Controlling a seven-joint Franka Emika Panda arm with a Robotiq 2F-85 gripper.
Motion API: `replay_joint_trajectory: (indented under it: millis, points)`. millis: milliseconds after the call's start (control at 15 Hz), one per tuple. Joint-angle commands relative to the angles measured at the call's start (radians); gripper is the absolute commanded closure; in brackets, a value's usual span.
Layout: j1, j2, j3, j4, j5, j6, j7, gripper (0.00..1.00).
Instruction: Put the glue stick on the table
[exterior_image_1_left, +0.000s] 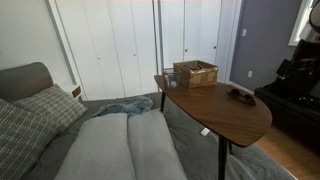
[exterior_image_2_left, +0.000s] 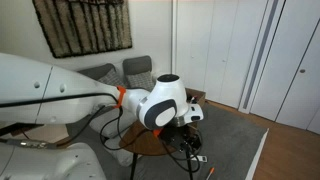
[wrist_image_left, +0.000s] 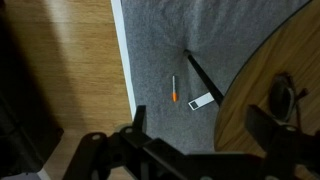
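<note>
The glue stick (wrist_image_left: 174, 90), a thin whitish cylinder with an orange end, lies on the grey carpet in the wrist view, left of the table's black leg (wrist_image_left: 204, 74). A small orange speck on the floor in an exterior view (exterior_image_2_left: 209, 170) may be the same stick. The table (exterior_image_1_left: 215, 105) has a rounded dark-brown top, whose edge shows at the right of the wrist view (wrist_image_left: 295, 55). My gripper (wrist_image_left: 198, 115) is open and empty, high above the carpet, and the stick lies beyond its fingertips. It hangs beside the table in an exterior view (exterior_image_2_left: 188, 122).
A wooden crate (exterior_image_1_left: 195, 72) and a flat dark lump (exterior_image_1_left: 240, 96) sit on the table. A white card (wrist_image_left: 203, 100) lies on the carpet next to the glue stick. A grey couch (exterior_image_1_left: 110, 145) stands beside the table. Bare wood floor (wrist_image_left: 70, 60) borders the carpet.
</note>
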Motion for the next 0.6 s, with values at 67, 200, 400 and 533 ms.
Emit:
replay_joint_trajectory:
  millis: [67, 200, 400, 533]
  points:
    - [-0.005, 0.003, 0.006, -0.01, 0.006, -0.006, -0.004, 0.0]
    - [0.003, 0.043, -0.002, 0.029, 0.049, -0.024, 0.027, 0.0]
    - [0.027, 0.115, -0.044, 0.103, 0.138, -0.008, 0.038, 0.0]
    - [0.05, 0.16, -0.071, 0.15, 0.218, -0.001, 0.026, 0.0]
